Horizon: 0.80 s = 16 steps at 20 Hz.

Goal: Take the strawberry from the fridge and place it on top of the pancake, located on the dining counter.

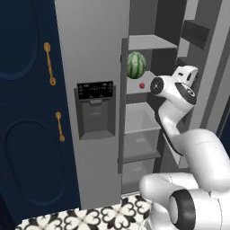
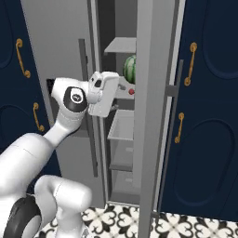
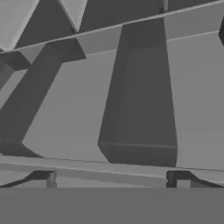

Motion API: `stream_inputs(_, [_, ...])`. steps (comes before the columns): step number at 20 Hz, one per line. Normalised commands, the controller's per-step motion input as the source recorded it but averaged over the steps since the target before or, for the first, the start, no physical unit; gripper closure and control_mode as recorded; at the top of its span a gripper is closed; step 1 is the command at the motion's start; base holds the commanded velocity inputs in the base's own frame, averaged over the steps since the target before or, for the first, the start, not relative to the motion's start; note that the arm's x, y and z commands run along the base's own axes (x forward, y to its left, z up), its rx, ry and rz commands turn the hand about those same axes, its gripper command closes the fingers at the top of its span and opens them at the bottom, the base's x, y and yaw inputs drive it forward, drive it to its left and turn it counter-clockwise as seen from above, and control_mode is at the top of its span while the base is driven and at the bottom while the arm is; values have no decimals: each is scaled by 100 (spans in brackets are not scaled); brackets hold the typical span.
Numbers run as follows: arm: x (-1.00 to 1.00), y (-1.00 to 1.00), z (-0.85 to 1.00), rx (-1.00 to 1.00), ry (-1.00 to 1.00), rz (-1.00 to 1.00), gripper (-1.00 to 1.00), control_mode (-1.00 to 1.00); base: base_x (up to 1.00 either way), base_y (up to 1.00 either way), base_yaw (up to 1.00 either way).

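Note:
The fridge (image 1: 92,45) stands with its right side open, grey shelves showing inside. On a middle shelf lies the tiny red strawberry (image 1: 142,85) (image 2: 131,92), just below and beside a striped green watermelon (image 1: 136,64) (image 2: 130,69). My white hand (image 1: 185,76) (image 2: 103,93) is raised in front of the open compartment at about the strawberry's height, a short way from it. The gripper (image 3: 113,180) is open with nothing between its fingertips (image 3: 178,179), and it looks at grey inner walls and shelf edges. The pancake and the dining counter are out of view.
Navy cabinets with gold handles flank the fridge (image 1: 27,112) (image 2: 209,93). The open fridge door's edge (image 2: 151,116) rises close on the right of the hand. A black display and dispenser recess (image 1: 95,108) sit in the shut left door. Patterned tiles (image 1: 90,218) cover the floor.

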Motion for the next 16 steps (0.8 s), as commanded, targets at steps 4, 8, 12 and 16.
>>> stream_inputs(4, [58,-32,0,0,18,0,-100,-100,0,0,0])
stream_inputs(8, [15,-59,0,0,9,-1,-100,-100,0,0,0])
stream_inputs(12, [0,-67,-3,0,5,-3,-100,-100,0,0,0])
stream_inputs(16, [0,-62,-11,0,6,-3,-100,-100,0,0,0])
